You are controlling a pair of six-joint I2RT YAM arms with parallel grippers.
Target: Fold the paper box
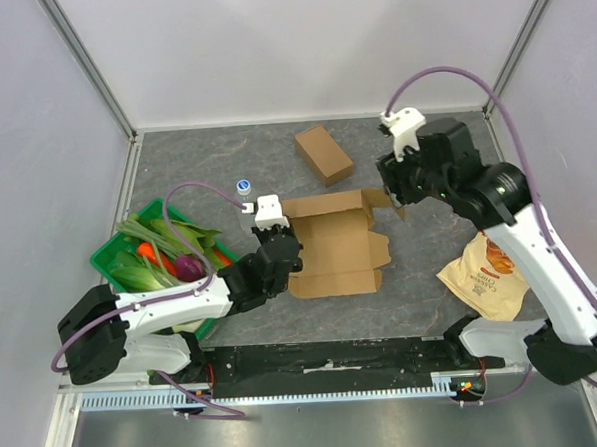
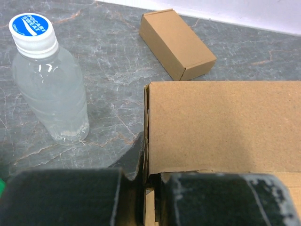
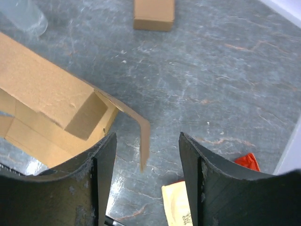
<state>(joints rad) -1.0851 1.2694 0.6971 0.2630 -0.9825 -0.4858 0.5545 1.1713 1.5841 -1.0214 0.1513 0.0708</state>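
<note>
The brown paper box [image 1: 335, 244] lies partly unfolded at the table's middle, its flaps spread. My left gripper [image 1: 283, 252] is shut on the box's left wall; in the left wrist view the cardboard edge of the paper box [image 2: 221, 122] is pinched between the left gripper's [image 2: 146, 188] jaws. My right gripper [image 1: 393, 186] hovers open over the back right corner. In the right wrist view a loose flap [image 3: 143, 134] of the box [image 3: 47, 94] hangs between the right gripper's [image 3: 146, 160] jaws without touching either finger.
A small closed cardboard box [image 1: 324, 154] lies at the back. A clear bottle [image 1: 244, 189] stands left of the paper box. A green basket [image 1: 100, 259] of vegetables sits at the left. A yellow snack bag [image 1: 486, 274] lies at the right.
</note>
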